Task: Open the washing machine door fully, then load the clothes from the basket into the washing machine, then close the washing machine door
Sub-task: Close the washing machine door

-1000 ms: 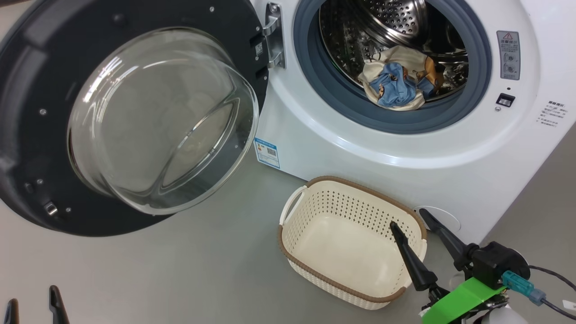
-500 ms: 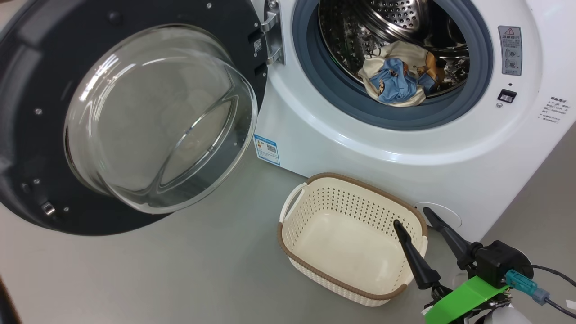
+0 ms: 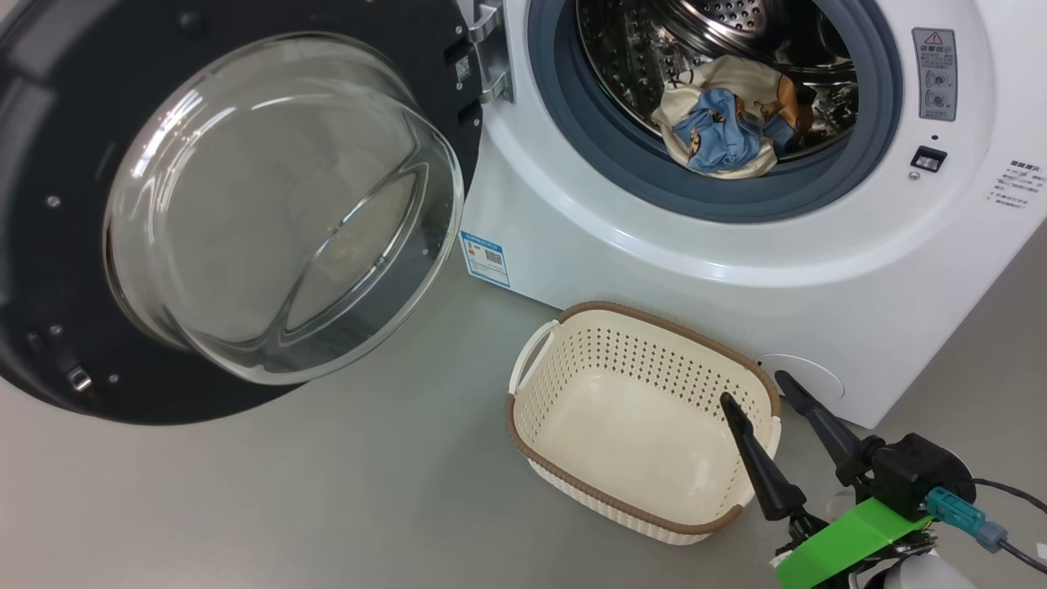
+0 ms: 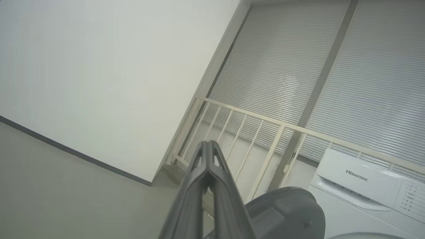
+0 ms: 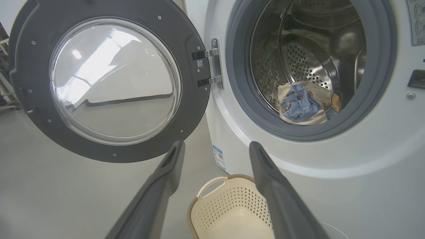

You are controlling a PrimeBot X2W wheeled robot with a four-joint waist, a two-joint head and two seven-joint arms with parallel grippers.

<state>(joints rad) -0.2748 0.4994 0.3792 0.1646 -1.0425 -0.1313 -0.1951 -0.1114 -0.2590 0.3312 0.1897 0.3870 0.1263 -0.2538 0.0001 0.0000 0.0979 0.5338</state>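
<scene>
The washing machine (image 3: 654,270) stands at the far right of the scene with its opening uncovered. The washing machine door (image 3: 49,123) is swung wide to the left on its hinge, its domed glass window bulging toward the near side. Inside the perforated steel drum (image 3: 646,49), the clothes (image 3: 720,131) lie in a crumpled heap at the near lip, just behind the grey gasket (image 3: 572,123), light blue pieces bundled in a cream one. The basket (image 3: 654,323) sits on the grey floor (image 3: 327,491) in front of the machine, near its lower left, with its bare cream bottom in full sight. The right gripper (image 3: 752,388) hangs over the basket's right end, its two dark fingers spread apart and holding nothing. The left gripper (image 4: 207,144) points up toward a pale wall and a railing, its fingers pressed together with nothing between them.
</scene>
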